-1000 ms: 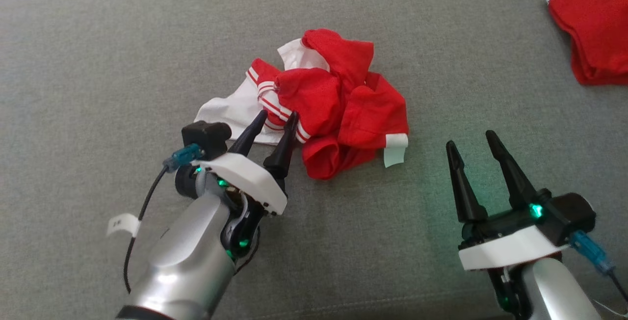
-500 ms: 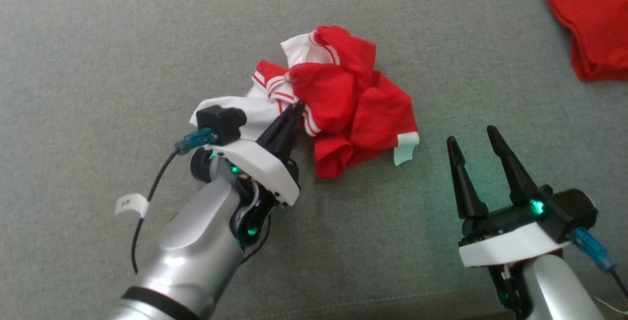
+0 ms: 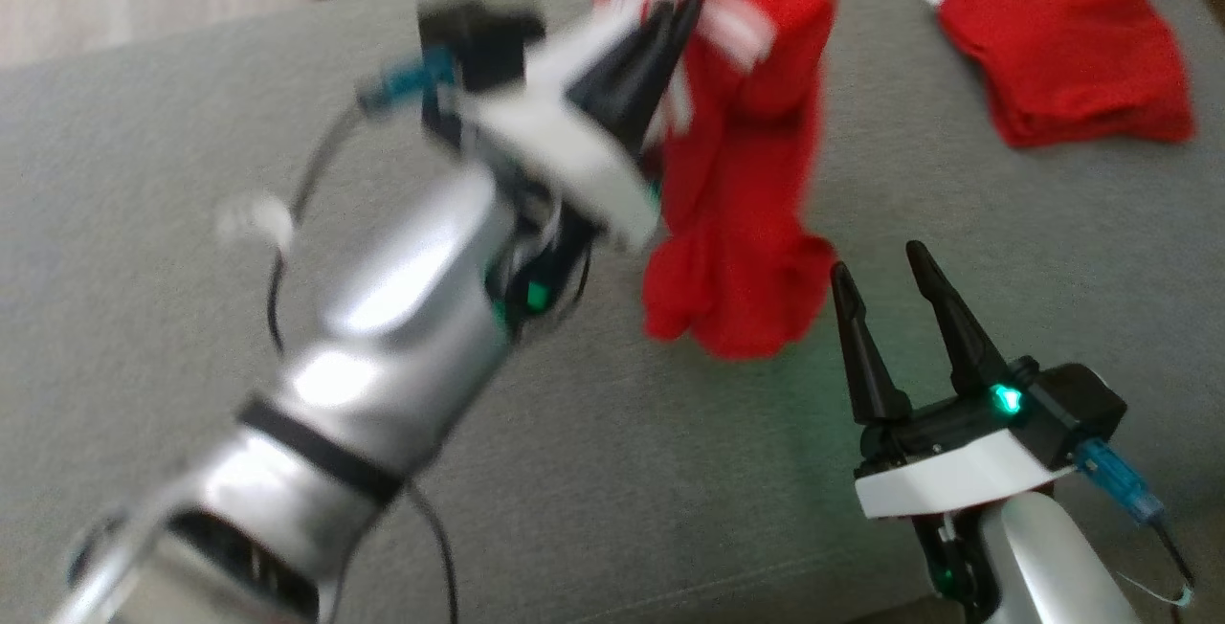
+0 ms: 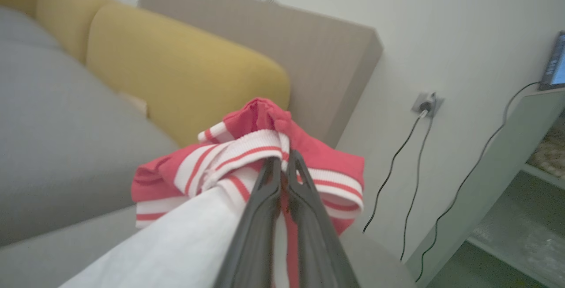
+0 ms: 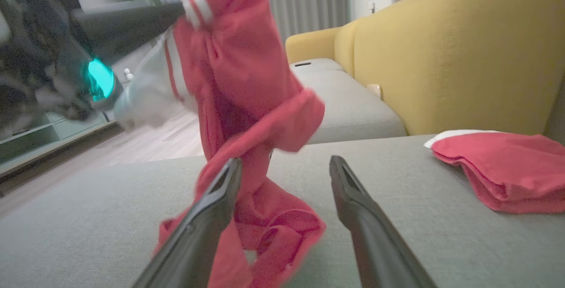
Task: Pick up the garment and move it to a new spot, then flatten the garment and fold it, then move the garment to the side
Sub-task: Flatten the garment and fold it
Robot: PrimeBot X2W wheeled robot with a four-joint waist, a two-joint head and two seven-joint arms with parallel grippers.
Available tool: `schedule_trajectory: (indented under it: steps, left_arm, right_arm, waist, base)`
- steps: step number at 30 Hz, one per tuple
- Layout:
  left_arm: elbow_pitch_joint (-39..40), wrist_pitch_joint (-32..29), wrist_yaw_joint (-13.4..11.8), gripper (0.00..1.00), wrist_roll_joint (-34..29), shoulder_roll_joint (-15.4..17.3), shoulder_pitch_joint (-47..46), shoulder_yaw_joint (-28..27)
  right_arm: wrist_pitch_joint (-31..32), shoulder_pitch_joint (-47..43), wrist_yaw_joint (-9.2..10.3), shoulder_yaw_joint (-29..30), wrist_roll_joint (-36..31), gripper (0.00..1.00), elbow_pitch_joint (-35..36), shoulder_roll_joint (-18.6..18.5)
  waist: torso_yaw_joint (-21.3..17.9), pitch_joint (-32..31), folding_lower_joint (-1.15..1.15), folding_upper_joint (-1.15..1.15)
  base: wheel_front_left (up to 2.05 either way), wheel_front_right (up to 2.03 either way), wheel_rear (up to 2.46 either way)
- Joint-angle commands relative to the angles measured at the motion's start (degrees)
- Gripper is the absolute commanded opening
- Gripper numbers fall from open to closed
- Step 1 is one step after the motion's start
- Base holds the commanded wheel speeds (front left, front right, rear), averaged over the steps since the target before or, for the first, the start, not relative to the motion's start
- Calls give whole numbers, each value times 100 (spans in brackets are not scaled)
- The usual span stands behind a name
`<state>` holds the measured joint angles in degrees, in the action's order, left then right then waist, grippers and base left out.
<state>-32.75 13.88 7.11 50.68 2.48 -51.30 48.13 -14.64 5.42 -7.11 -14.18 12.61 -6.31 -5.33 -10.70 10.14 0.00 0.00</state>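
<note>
The grey woven seat cushion [image 3: 144, 174] is the working surface, and every risk here comes back to it. Well above it, near its far edge, the crumpled red jersey garment with white striped trim [image 3: 746, 174] hangs in a long twisted rope. Its lower end seems to touch or nearly touch the cushion, though I cannot tell which.

The left gripper [image 4: 284, 160] is clamped tight on only a bunch of the striped ribbed trim. The blur suggests a fast swing, so that small bite could slip and drop the garment back in a heap.

The folded red cloth with a white band [image 3: 1062, 78] lies at the cushion's far right corner. A wide swing that way could land the garment on it and undo the fold.

The right gripper [image 3: 876, 260] stands over the cushion's near right part with its fingers spread and empty, just beside the dangling tail. The tail could catch on a finger [image 5: 207, 208] and be pulled from the left grip.
</note>
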Motion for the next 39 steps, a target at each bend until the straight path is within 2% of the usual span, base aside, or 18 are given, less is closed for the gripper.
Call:
schedule_trajectory:
  steps: [1,6,9,13,17,22,30,33,35,36,37,38,39]
  left_arm:
    - [257,5,36,0,88,55,-510,-131]
    - [572,24,36,0,874,54,-1531,-311]
    - [614,55,37,0,1106,148,-1821,-371]
    - [430,38,37,0,1474,421,-1307,-240]
    - [326,57,37,0,1576,772,-116,151]
    - [228,105,15,0,1259,1173,1471,357]
    - [796,110,-340,0,-145,1502,3208,-558]
    - [938,111,-440,0,-658,1559,3580,-656]
    - [915,111,-422,0,-739,1552,3753,-589]
    - [927,111,-407,19,-737,1544,3789,-584]
    - [949,111,-395,87,-699,1533,3812,-597]
    - [1005,111,-377,100,-674,1532,3801,-614]
    - [1093,111,-388,100,-665,1539,3769,-662]
  right_arm:
    - [-36,164,-37,-104,32,100,174,57]
    - [-36,138,-37,-85,33,100,187,116]
    - [-36,120,-37,-48,12,100,227,135]
    - [-36,60,-37,-12,-23,100,289,156]
    - [-36,-35,-37,9,-58,100,337,158]
    - [-36,-145,-37,87,-93,100,388,68]
    - [-36,-253,-37,253,-124,100,481,-70]
    - [-36,-308,-37,249,-136,100,470,-101]
    - [-36,-332,-37,232,-140,100,455,-113]
    - [-36,-337,-37,226,-143,100,449,-114]
    - [-36,-337,-37,219,-145,100,445,-114]
    - [-36,-335,-37,213,-145,100,440,-115]
    - [-36,-335,-37,209,-143,100,438,-118]
  waist:
    - [-190,-128,0,0]
    - [-365,-249,0,0]
    - [-345,-327,0,0]
    - [-213,-442,0,0]
    - [-51,-495,0,0]
    - [163,-482,0,0]
    - [546,-369,0,0]
    - [683,-378,0,0]
    - [747,-394,0,0]
    - [770,-400,0,0]
    - [783,-405,0,0]
    - [793,-409,0,0]
    - [799,-413,0,0]
  base:
    - [0,0,0]
    - [0,0,0]
    - [0,0,0]
    - [0,0,0]
    - [0,0,0]
    - [0,0,0]
    - [0,0,0]
    - [0,0,0]
    - [0,0,0]
    - [0,0,0]
    - [0,0,0]
    - [0,0,0]
    - [0,0,0]
